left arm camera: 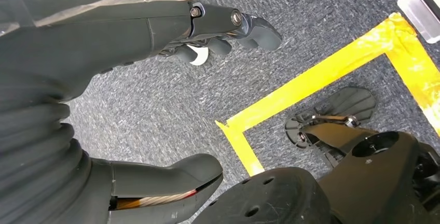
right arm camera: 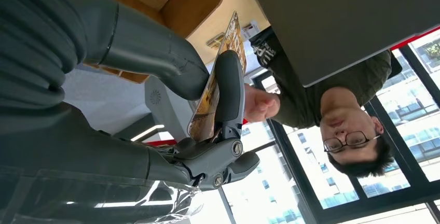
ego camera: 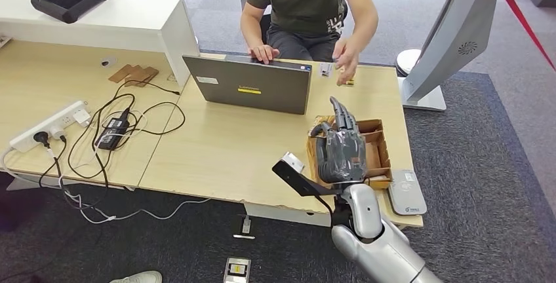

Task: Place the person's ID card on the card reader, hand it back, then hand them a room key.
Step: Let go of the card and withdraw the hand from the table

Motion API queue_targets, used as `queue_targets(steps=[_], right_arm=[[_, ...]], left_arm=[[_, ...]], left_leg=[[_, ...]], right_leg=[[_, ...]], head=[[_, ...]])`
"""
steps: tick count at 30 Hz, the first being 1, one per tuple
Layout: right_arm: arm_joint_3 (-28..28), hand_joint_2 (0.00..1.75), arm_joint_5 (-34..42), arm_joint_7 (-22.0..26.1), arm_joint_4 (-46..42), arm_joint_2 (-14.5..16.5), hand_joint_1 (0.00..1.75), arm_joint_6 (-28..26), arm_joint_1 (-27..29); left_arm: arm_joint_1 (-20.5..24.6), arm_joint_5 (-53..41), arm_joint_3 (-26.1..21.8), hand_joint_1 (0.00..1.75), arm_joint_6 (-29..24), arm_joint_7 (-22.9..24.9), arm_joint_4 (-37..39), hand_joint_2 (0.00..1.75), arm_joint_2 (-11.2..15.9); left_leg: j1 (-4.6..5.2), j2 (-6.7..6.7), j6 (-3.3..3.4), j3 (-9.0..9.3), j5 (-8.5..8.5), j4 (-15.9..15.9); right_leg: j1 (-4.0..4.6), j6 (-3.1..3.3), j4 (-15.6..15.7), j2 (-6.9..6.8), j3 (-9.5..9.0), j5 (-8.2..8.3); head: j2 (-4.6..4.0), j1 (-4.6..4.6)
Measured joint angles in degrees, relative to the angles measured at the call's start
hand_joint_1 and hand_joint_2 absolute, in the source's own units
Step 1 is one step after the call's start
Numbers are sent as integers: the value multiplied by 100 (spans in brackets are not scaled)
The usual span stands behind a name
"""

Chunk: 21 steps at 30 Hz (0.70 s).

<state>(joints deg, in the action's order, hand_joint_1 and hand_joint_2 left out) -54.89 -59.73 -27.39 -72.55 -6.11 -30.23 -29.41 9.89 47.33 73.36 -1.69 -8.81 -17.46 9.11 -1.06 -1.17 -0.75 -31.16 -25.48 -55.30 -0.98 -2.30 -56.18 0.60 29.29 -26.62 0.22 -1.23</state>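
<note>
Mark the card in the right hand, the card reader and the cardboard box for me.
card [right arm camera: 210, 97], right wrist view, on its patterned face.
card reader [ego camera: 406, 192], head view, on its grey top.
cardboard box [ego camera: 378, 152], head view, on its inner floor by the right hand [ego camera: 341, 145].

1. The head view is evenly and brightly lit; the pale wooden surface [ego camera: 216, 145] carries only faint, soft shadows.
2. The person's hand [ego camera: 345, 57] over the far edge is smeared by motion blur.
3. In the right wrist view, the windows [right arm camera: 410, 146] glare white, backlighting the scene; the near fingers [right arm camera: 228, 92] look dark and soft.
4. The left wrist view has flat light, with the carpet [left arm camera: 155, 105] sharp.
</note>
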Motion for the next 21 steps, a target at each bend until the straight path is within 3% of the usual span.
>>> queue_targets(steps=[21], right_arm=[[-128, 175, -49, -50, 689, 316, 175, 79, -96]], left_arm=[[34, -64, 7, 0, 86, 33, 2, 175, -26]], left_leg=[[-1, 0, 0, 0, 0, 0]], right_leg=[[0, 1, 0, 0, 2, 0]], head=[[0, -1]])
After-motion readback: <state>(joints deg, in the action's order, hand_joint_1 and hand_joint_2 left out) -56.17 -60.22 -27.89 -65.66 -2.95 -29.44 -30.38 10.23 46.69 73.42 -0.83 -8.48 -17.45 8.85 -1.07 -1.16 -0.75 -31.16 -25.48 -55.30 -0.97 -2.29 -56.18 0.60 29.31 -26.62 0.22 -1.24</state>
